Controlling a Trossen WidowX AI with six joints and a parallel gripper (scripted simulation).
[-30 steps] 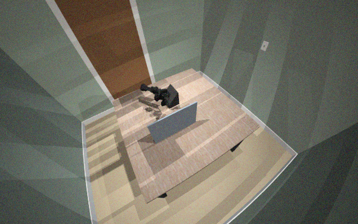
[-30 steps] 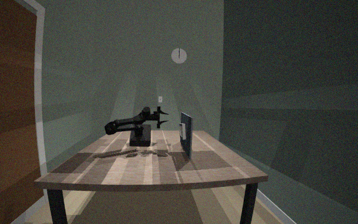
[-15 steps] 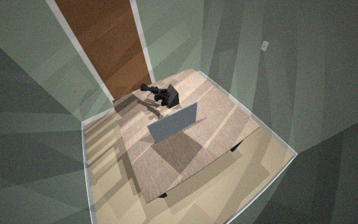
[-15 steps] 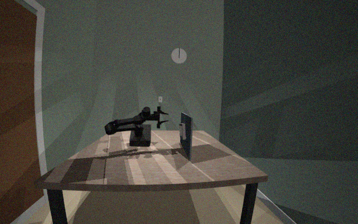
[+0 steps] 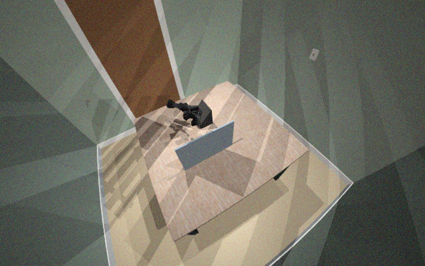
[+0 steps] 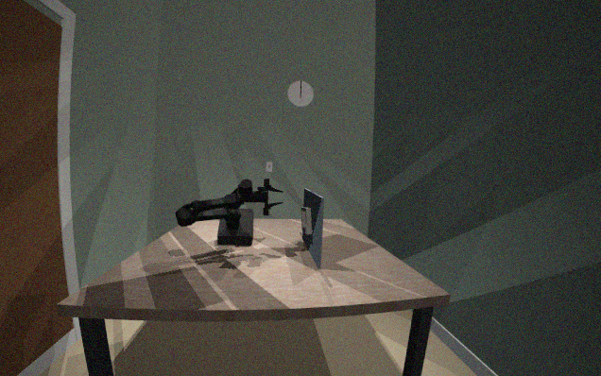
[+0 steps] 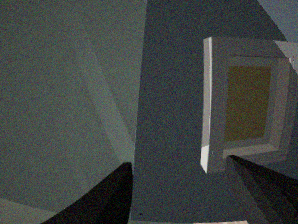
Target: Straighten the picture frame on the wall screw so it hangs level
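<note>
The picture frame (image 6: pixel 306 222) (image 7: pixel 218 100) has a pale grey border around a dark yellow-brown picture. It hangs on the arm's side of the upright blue-grey panel (image 5: pixel 207 147) (image 6: pixel 317 231) (image 7: pixel 170 100). In the wrist view it is at the right, seen at an angle, so I cannot tell its exact tilt. The screw and the notched strip are hidden. My gripper (image 6: pixel 283 197) (image 7: pixel 179 166) is open with nothing between its fingers. In the exterior view it stands short of the frame with a gap. In the wrist view the right fingertip overlaps the frame's lower border.
The panel stands upright on the wooden table (image 5: pixel 214 200) (image 6: pixel 265 288). The arm's black base (image 5: pixel 204 115) (image 6: pixel 235 231) is on the table facing the panel's frame side. Bands of light and shadow cross the table and walls. A door (image 5: pixel 133 50) and a round clock (image 6: pixel 300 94) are farther off.
</note>
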